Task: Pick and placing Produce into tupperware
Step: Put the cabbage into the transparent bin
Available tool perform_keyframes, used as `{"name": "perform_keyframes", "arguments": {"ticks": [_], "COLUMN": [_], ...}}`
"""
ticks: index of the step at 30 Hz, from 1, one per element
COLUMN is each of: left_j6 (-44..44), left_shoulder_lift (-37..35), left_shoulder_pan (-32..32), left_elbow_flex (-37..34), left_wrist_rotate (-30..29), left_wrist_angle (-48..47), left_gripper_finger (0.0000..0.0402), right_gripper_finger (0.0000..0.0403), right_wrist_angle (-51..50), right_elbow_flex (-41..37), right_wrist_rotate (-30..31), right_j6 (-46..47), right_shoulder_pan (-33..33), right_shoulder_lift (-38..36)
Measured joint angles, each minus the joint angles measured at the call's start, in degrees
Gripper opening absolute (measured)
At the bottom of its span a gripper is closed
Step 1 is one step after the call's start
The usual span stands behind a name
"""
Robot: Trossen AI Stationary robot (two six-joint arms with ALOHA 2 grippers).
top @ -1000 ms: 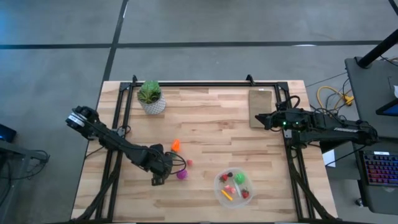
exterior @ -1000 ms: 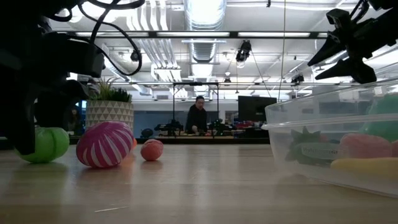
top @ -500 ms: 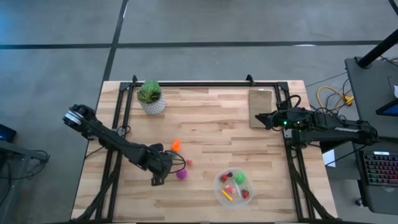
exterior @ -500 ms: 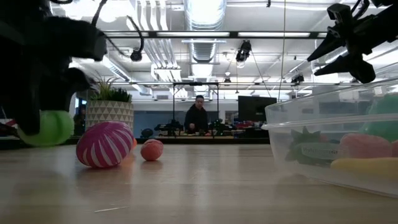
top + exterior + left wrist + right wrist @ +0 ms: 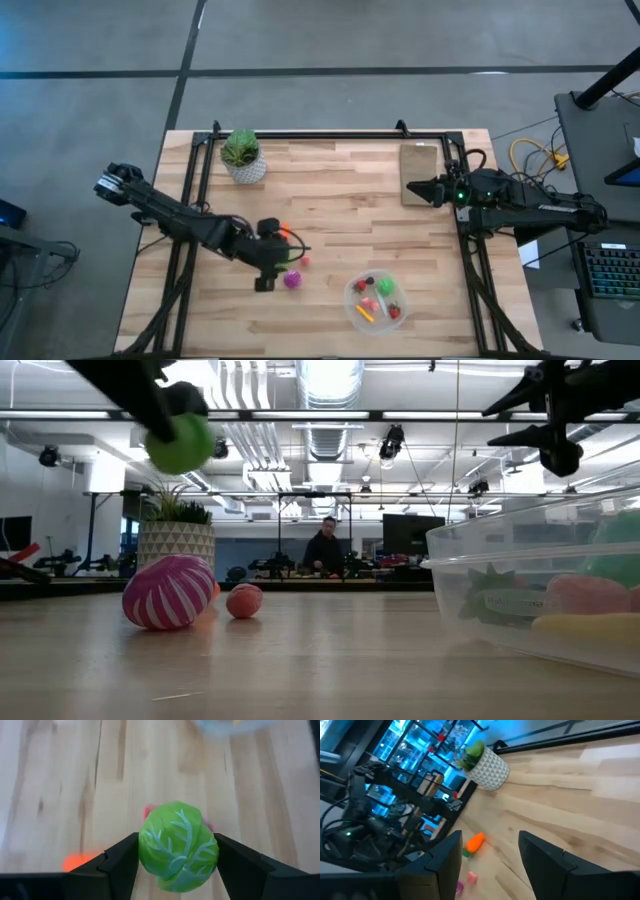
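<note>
The wooden table (image 5: pixel 330 190) is carrying everything, with the potted plant (image 5: pixel 242 155) at about eleven o'clock and the tan board (image 5: pixel 418 172) at about two. The left gripper (image 5: pixel 176 857) is working near the table's middle-left, its jaws pinching a green ball (image 5: pixel 178 846) and holding it clear of the wood, as the low view shows (image 5: pixel 178 442). The right gripper (image 5: pixel 487 852) is waiting at three o'clock over the board's edge, jaws spread and holding nothing.

The step in hand looks like the carry. Next, the left arm likely needs to be swinging toward five o'clock, stopping over the tupperware (image 5: pixel 376 301) and letting go.

The tupperware is already holding several red, green, pink and yellow pieces. Outside it, the magenta-purple piece (image 5: pixel 168 592), a small pink piece (image 5: pixel 244 600) and the orange carrot (image 5: pixel 474 842) are lying on the table.
</note>
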Motion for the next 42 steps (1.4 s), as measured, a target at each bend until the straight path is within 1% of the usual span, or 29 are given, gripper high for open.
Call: {"name": "perform_keyframes", "arguments": {"ticks": [3, 5, 7, 9, 11, 17, 21, 23, 27, 33, 42], "left_j6": [1.92, 2.05, 3.08, 5.89, 7.71, 8.56, 10.84, 10.13, 4.76, 1.35, -4.31], "left_shoulder_lift": [1.68, 3.27, 5.16, 7.73, 10.58, 20.88, 28.11, 31.52, 36.95, 40.58, 42.11], "left_shoulder_pan": [1.92, 3.09, 3.93, 4.34, 4.40, 4.71, 5.07, 5.47, 5.96, 5.92, 5.94], "left_elbow_flex": [0.30, 0.92, 1.78, 3.43, 5.67, 15.43, 21.65, 24.48, 28.71, 33.86, 34.41], "left_wrist_rotate": [-0.04, -0.03, 0.06, 0.27, 0.41, 4.68, 7.18, 9.04, 12.57, 13.95, 14.13], "left_wrist_angle": [5.43, 10.66, 14.81, 19.15, 21.48, 22.91, 26.16, 26.23, 25.90, 26.43, 28.01], "left_gripper_finger": [0.0223, 0.0223, 0.0223, 0.0223, 0.0223, 0.0224, 0.0224, 0.0224, 0.0224, 0.0224, 0.0224], "right_gripper_finger": [0.0187, 0.0187, 0.0187, 0.0187, 0.0187, 0.0187, 0.0187, 0.0187, 0.0187, 0.0187, 0.0187], "right_wrist_angle": [0.59, 0.42, 0.65, 0.86, 1.23, 3.31, 3.19, 3.20, 3.15, 2.39, 1.74], "right_elbow_flex": [0.02, 0.02, 0.02, 0.02, 0.02, 0.02, 0.02, 0.01, 0.00, 0.00, 0.00], "right_wrist_rotate": [-0.18, -0.56, -1.72, -2.83, -3.29, -3.88, -3.97, -4.30, -4.56, -6.01, -5.96], "right_j6": [1.13, 1.29, 1.97, 2.50, 2.58, 1.91, 1.20, 1.02, 0.53, -0.48, -2.60], "right_shoulder_pan": [0.04, 0.04, 0.07, 0.11, 0.11, 0.11, 0.11, 0.11, 0.11, 0.11, 0.11], "right_shoulder_lift": [0.42, 0.70, 0.98, 1.04, 1.07, 0.96, 0.96, 0.96, 0.96, 0.96, 0.96]}}
